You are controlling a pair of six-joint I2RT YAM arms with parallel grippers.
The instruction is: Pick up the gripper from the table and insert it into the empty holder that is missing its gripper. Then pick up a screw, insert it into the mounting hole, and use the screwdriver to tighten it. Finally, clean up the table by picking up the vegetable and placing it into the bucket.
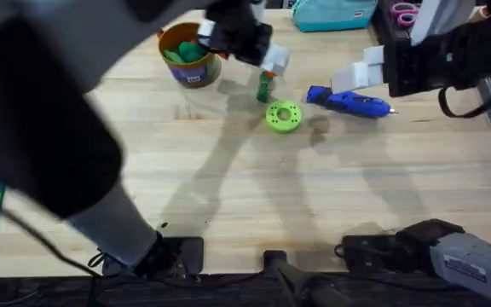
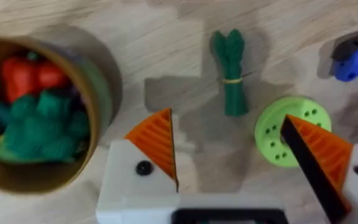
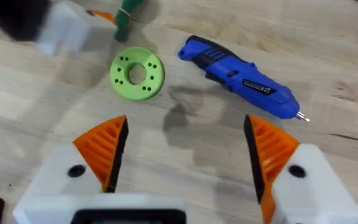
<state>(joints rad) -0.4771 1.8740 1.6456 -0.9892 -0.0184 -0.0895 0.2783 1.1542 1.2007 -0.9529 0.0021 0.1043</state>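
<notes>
- My left gripper (image 2: 229, 155) hangs with pads apart and empty above the vegetable (image 2: 231, 71), which lies flat on the table (image 1: 228, 196) between the bucket (image 2: 98, 87) and the green ring (image 2: 291, 132).
- It looks light, slim and knobbly, probably soft plastic; I'd pinch it across the middle, near its yellow band, where the pads can straddle it.
- The ring sits just beside it and could catch one pad; the bucket already holds other toy greens and something red.
- My right gripper (image 3: 182, 155) is open too, over bare wood near the screwdriver (image 3: 241, 78).
</notes>
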